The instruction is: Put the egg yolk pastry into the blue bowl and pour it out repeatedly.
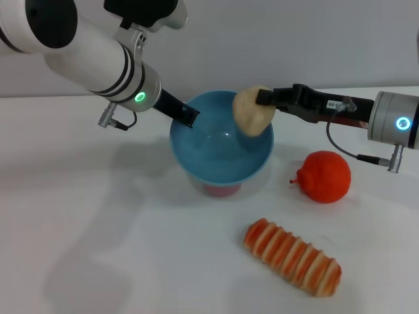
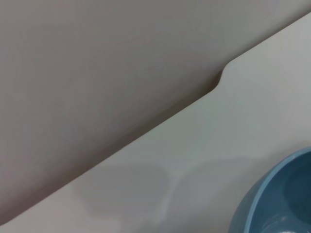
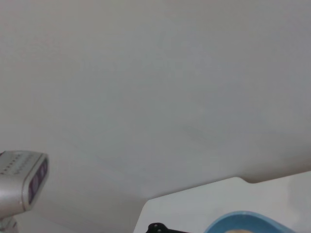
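I see the blue bowl (image 1: 221, 145) held up off the white surface (image 1: 98, 248). My left end effector (image 1: 190, 116) is clamped on the bowl's rim, on the side nearest my left arm. The bowl tips a little toward me, so I can look inside. It has nothing lying in it.

My right end effector (image 1: 263, 98) is clenched on the pastry (image 1: 252, 111). The pastry hangs at the bowl's far rim, on the side nearest my right arm. Its lower part dips just inside the bowl. I cannot tell if it touches the bowl wall.

Under the bowl I see something pink (image 1: 221, 190) sitting on the surface. The bowl hides most of it, so I cannot tell what it is.

An orange fruit (image 1: 325, 176) sits on the surface beside the bowl, on my right arm's side, apart from it. A long striped bread (image 1: 292, 257) lies on the surface nearer to me than the bowl, also apart from it.

In the left wrist view I see only a bit of the bowl's rim (image 2: 272, 199) and the surface (image 2: 204, 145). In the right wrist view I see the bowl's edge (image 3: 248, 221) low in the picture, with a pale bit inside it.
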`<state>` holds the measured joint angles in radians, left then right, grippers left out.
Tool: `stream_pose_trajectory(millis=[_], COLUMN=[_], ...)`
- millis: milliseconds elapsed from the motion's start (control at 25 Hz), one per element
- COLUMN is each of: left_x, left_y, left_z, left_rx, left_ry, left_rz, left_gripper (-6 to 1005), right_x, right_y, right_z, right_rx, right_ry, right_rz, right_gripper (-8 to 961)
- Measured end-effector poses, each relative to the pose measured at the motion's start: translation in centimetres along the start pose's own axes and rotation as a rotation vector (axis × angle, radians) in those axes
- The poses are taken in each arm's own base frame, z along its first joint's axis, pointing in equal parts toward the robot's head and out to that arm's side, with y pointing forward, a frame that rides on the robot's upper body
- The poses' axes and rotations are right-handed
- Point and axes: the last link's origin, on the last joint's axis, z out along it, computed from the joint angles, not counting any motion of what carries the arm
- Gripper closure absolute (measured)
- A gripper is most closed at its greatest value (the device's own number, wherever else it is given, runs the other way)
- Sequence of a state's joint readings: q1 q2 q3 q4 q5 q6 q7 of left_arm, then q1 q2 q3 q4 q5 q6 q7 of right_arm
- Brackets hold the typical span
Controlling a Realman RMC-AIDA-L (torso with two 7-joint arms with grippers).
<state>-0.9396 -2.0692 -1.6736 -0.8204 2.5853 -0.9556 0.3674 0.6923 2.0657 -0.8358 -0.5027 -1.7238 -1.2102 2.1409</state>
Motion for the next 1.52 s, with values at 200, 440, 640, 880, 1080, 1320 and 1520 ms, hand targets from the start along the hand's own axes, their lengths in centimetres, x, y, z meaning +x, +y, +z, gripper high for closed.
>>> stream_pose_trajectory(millis=[200, 440, 640, 880, 1080, 1320, 1520], left_x=[0.3, 0.1, 0.0, 0.1, 0.0, 0.1, 0.0], left_y=[0.2, 0.6, 0.5, 0.4, 0.4, 0.4, 0.2], left_z=[0.0, 0.1, 0.1, 0.1, 0.1, 0.2, 0.2], left_rx=[-0.002, -0.017, -0.018, -0.016, -0.015, -0.013, -0.009], left_ry=[0.003, -0.001, -0.002, 0.003, 0.004, 0.010, 0.019], left_rz=[0.010, 0.006, 0.001, 0.001, 0.000, -0.002, -0.007], left_gripper=[1000, 999, 1000, 999, 1000, 1000, 1000], right_x=[0.0, -0.3, 0.0, 0.4, 0.3, -0.6, -1.6], right_y=[0.6, 0.9, 0.2, 0.6, 0.6, 0.8, 1.1], right_z=[0.7, 1.3, 1.2, 1.6, 1.4, 0.5, -0.9], right_rx=[-0.017, -0.013, 0.016, -0.003, -0.003, 0.011, 0.038], right_ry=[0.024, 0.025, 0.019, 0.046, 0.044, 0.041, 0.014], right_rz=[-0.028, -0.040, -0.044, -0.094, -0.101, -0.226, -0.486], right_gripper=[926, 894, 868, 836, 717, 453, 401])
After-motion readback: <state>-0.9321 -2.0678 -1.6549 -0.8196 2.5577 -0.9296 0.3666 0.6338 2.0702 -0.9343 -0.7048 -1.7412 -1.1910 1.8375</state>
